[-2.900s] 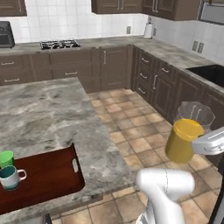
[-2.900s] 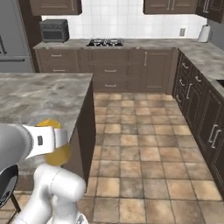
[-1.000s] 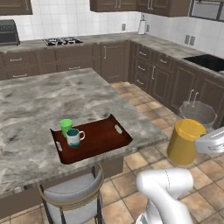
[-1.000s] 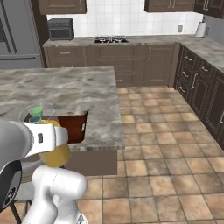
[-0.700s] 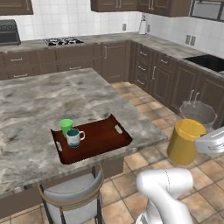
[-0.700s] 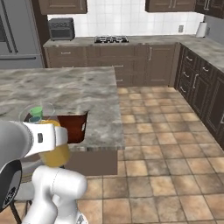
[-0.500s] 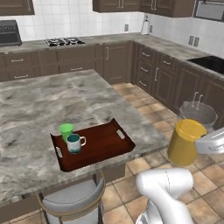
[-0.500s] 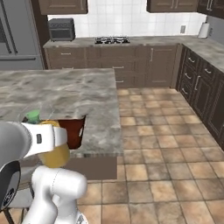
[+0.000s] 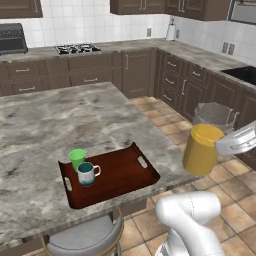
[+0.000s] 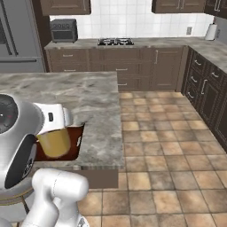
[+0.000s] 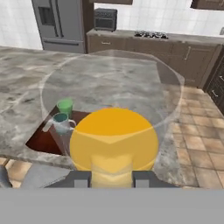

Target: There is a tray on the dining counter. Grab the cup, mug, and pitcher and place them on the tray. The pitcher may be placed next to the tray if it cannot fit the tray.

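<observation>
Dining counter (image 9: 75,120) carried the tray (image 9: 120,175) near its front edge, the cup (image 9: 77,158) and mug (image 9: 86,173) already standing at the tray's left end. Off the counter's right edge, the gripper (image 11: 112,178), narrowly parted, clamped the pitcher (image 9: 202,145) in the air. Next it likely needed setting on the tray's bare right half. No writing was legible.
</observation>
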